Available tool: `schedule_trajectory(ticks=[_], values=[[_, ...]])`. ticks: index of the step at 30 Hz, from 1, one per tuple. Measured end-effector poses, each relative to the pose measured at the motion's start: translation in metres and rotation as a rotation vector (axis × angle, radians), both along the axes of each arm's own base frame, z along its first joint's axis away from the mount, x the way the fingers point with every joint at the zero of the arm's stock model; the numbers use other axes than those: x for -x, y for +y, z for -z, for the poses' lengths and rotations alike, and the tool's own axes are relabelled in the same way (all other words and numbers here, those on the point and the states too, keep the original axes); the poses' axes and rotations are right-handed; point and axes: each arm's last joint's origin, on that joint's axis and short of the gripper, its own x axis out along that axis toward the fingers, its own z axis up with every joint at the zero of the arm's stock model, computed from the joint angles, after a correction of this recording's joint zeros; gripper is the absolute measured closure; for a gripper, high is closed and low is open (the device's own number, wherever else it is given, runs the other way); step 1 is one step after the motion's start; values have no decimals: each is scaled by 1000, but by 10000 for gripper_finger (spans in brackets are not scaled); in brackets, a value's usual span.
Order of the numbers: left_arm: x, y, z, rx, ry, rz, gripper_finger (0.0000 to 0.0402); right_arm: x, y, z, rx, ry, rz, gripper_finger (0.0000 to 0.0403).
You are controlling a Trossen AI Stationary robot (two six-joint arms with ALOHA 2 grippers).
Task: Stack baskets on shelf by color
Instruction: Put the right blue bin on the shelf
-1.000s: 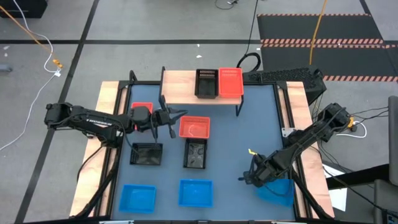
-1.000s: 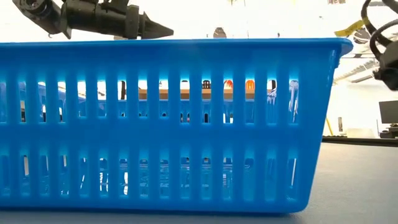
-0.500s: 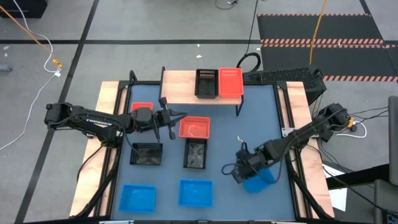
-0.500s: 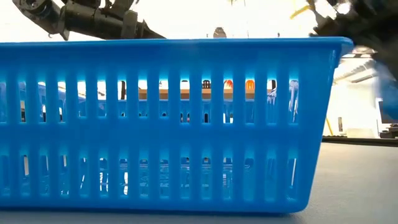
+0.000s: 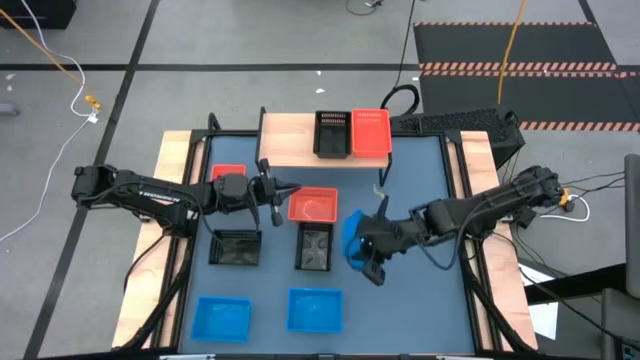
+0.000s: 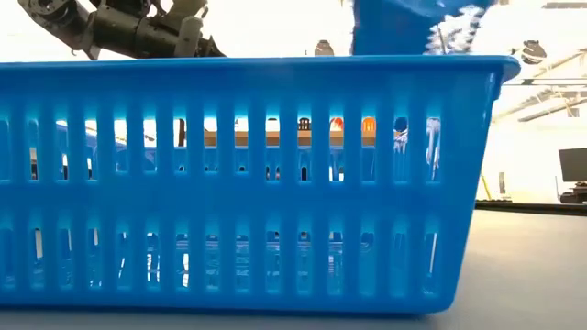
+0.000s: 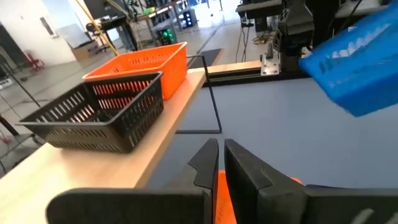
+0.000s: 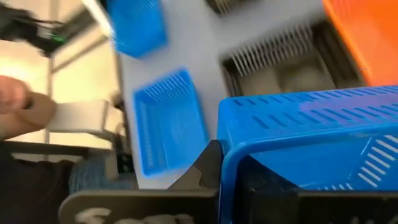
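My right gripper (image 5: 368, 262) clamps one blue basket (image 5: 354, 236) aloft; two blue at six o'clock, three red, three black; left gripper (image 5: 283, 188) nearly closed, empty.

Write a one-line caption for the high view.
Right gripper carries a blue basket over the table toward the shelf, where a black basket and red basket sit.

Yellow cable (image 5: 40, 45) on floor; hazard-striped black mat (image 5: 520, 45) beyond table.
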Motion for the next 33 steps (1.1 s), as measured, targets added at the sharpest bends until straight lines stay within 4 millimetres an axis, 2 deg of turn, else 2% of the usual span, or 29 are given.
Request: schedule_trajectory(ticks=[6,11,16,22,25,27,30,33], values=[[1,-7,4,-42,57,13,371,-14,-19,-32,207,-194,-170,403],[8,-16,5,-93,102,-222,371,-35,-45,-38,469,-258,-289,403],[17,-24,-2,-112,78,-334,371,-66,-90,-44,679,-284,-302,403],[27,-23,-4,-142,115,-465,371,-108,-147,-57,856,-383,-193,403],[36,-20,-3,-172,165,-555,371,-127,-174,-54,879,-392,-134,403],[40,-19,-3,-171,172,-581,371,-139,-192,-45,862,-364,-95,403],[44,-18,-5,-165,173,-590,371,-157,-217,-22,817,-318,-33,403],[48,-17,-7,-167,180,-590,371,-167,-233,4,816,-257,-2,403]])
